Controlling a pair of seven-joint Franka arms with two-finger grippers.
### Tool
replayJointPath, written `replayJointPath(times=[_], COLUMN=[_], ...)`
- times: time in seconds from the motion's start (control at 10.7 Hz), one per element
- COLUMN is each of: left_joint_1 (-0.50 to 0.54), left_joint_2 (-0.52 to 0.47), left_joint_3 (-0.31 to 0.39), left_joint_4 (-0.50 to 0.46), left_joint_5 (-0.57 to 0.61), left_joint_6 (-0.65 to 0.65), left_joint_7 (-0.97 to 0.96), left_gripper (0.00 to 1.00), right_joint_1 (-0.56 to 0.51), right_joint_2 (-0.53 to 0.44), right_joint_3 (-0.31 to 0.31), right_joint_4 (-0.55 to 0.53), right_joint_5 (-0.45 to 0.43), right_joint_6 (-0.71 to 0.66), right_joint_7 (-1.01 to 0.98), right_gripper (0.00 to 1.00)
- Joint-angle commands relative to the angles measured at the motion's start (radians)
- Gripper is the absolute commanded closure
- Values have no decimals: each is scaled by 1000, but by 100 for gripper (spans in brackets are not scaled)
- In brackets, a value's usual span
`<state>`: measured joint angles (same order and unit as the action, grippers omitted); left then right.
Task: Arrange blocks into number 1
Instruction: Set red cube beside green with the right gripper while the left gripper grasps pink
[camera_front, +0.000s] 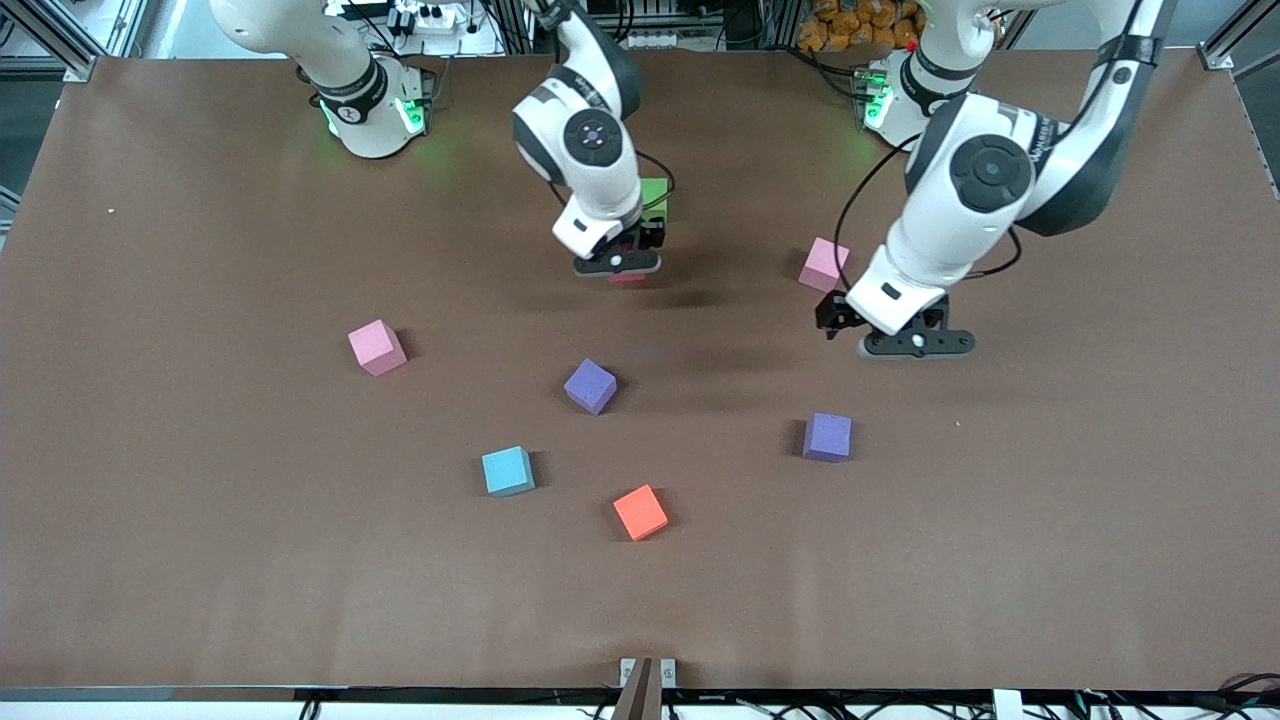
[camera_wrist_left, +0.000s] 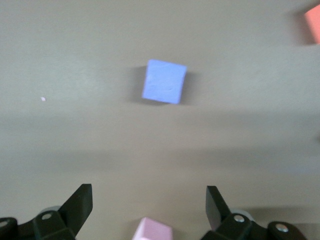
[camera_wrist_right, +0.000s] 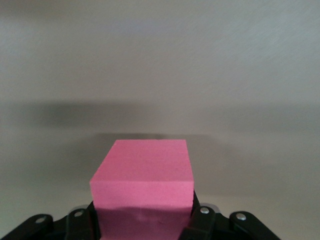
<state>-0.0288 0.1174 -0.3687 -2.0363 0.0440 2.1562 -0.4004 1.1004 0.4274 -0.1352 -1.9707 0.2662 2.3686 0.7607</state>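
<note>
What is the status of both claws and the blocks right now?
Right claw shut on a red block, beside the green block. Left claw open, empty, above table near a pink block. Five other blocks scattered. Nothing in the way.

Blocks: two pink (camera_front: 377, 347) (camera_front: 824, 264), two purple (camera_front: 590, 386) (camera_front: 828, 437), one light blue (camera_front: 508, 471), one orange (camera_front: 640, 512), one green (camera_front: 655, 199), one red (camera_wrist_right: 145, 182) (claw-held).

Eight foam cubes. A green block (camera_front: 656, 197) sits at 12 o'clock, and a red-pink block (camera_wrist_right: 143, 185) is held just beside it. The purple block (camera_front: 590, 386) lies mid-table, with pink blocks at 9 (camera_front: 376, 347) and 2 (camera_front: 824, 264), another purple (camera_front: 828, 437) at 4, orange (camera_front: 640, 512) at 6 and light blue (camera_front: 508, 471) at 7.
</note>
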Motion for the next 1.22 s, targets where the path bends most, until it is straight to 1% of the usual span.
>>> replayJointPath(times=[0.0, 0.09, 0.28, 0.56, 0.84, 0.94, 1.03, 1.13], left_joint_1=[-2, -3, -17, -52, -63, -63, -63, -63], left_joint_2=[-13, -15, -18, -22, -15, -15, -19, -21], left_joint_3=[11, 11, 4, -56, -119, -124, -124, -124], left_joint_4=[-54, -85, -149, -254, -352, -370, -389, -410], left_joint_5=[22, 25, 34, 39, 39, 39, 39, 39], left_joint_6=[-16, -15, -1, 56, 164, 174, 180, 200], left_joint_7=[55, 64, 101, 111, 114, 135, 172, 201], left_gripper=[0, 0, 0, 0, 0, 0, 0, 0], right_joint_1=[48, 47, 48, 42, 35, 35, 35, 36], right_joint_2=[57, 60, 71, 74, 76, 76, 76, 76], right_joint_3=[5, 34, 46, 72, 77, 78, 80, 80], right_joint_4=[38, 36, 32, 15, -5, -5, -7, -7], right_joint_5=[25, 25, 25, 24, 22, 22, 22, 21], right_joint_6=[30, 32, 35, 38, 47, 47, 47, 47], right_joint_7=[81, 110, 124, 138, 138, 138, 138, 138], right_gripper=[56, 56, 56, 56, 56, 56, 54, 45])
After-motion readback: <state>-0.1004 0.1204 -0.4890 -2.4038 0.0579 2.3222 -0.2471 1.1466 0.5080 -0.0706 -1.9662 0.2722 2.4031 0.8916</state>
